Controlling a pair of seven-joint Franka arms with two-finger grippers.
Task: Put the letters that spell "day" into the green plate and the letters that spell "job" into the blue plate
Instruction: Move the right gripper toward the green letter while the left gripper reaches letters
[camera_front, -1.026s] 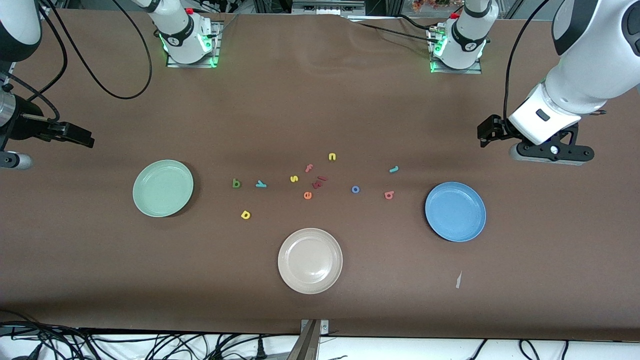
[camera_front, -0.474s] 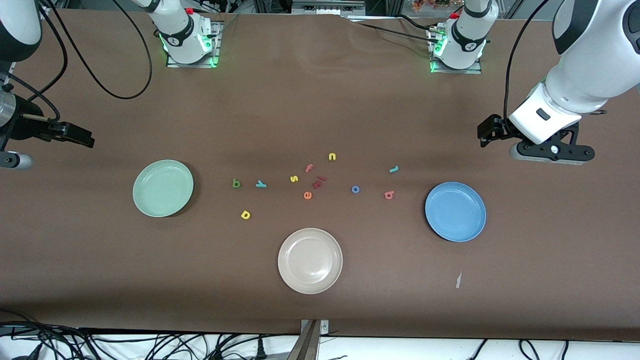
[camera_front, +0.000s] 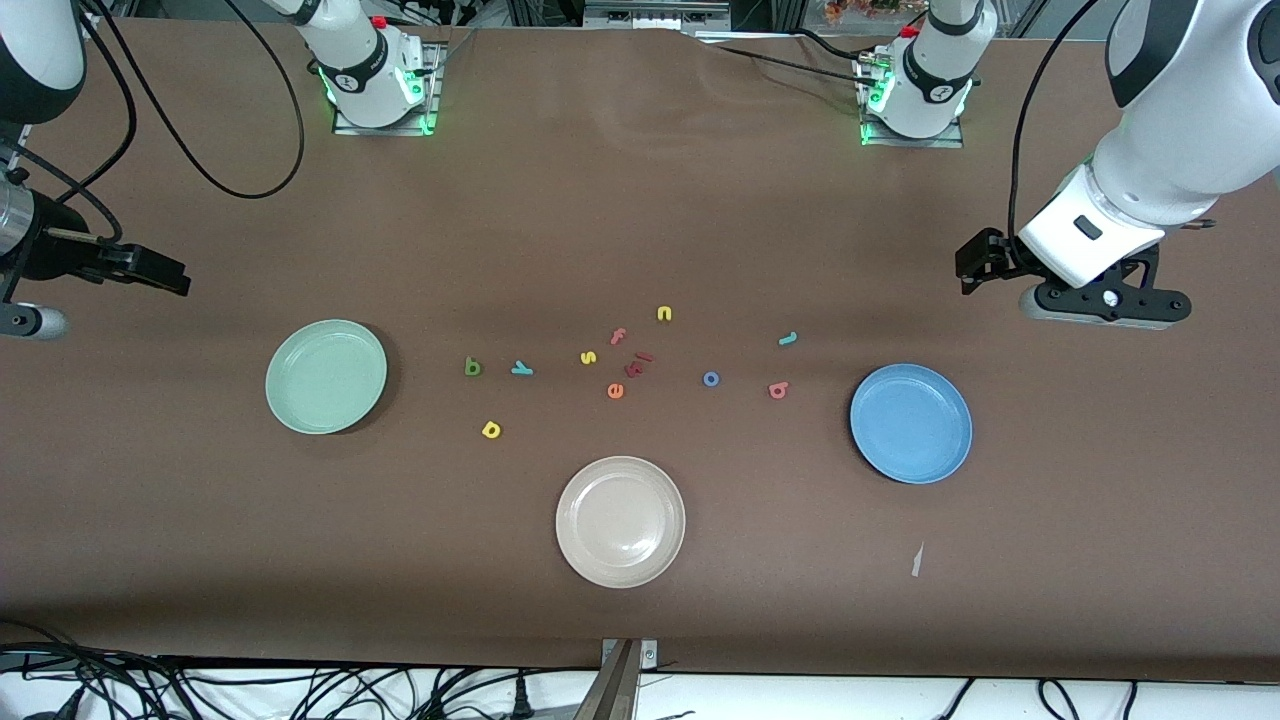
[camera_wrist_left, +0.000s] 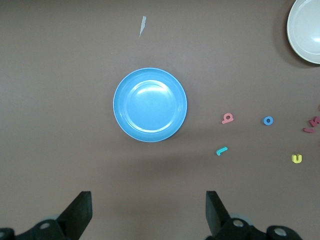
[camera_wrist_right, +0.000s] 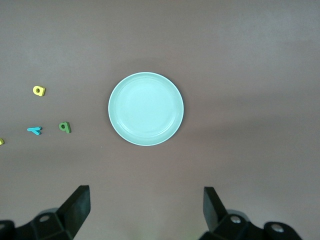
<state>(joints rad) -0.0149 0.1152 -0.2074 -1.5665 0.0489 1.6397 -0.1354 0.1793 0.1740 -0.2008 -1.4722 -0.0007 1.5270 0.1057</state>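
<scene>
1. A brown table (camera_front: 640, 200) bears three plates; cables lie along its edge nearest the front camera.
2. Landmark: the beige plate (camera_front: 620, 521). The green plate (camera_front: 326, 376) lies toward the right arm's end from it, the blue plate (camera_front: 910, 423) toward the left arm's.
3. All letters lie on the table, farther from the camera than the beige plate.
4. The left gripper (camera_wrist_left: 147, 212) hangs spread and empty above the table near the blue plate; the right gripper (camera_wrist_right: 145, 210) likewise near the green plate.

My left gripper (camera_wrist_left: 145, 215) hangs over bare table (camera_front: 640, 200) at its own end, my right gripper (camera_wrist_right: 145, 215) at the other. Between two plates (camera_front: 326, 376) (camera_front: 911, 423) the letters (camera_front: 615, 365) lie scattered; a third plate (camera_front: 620, 521) sits nearer the front camera.
</scene>
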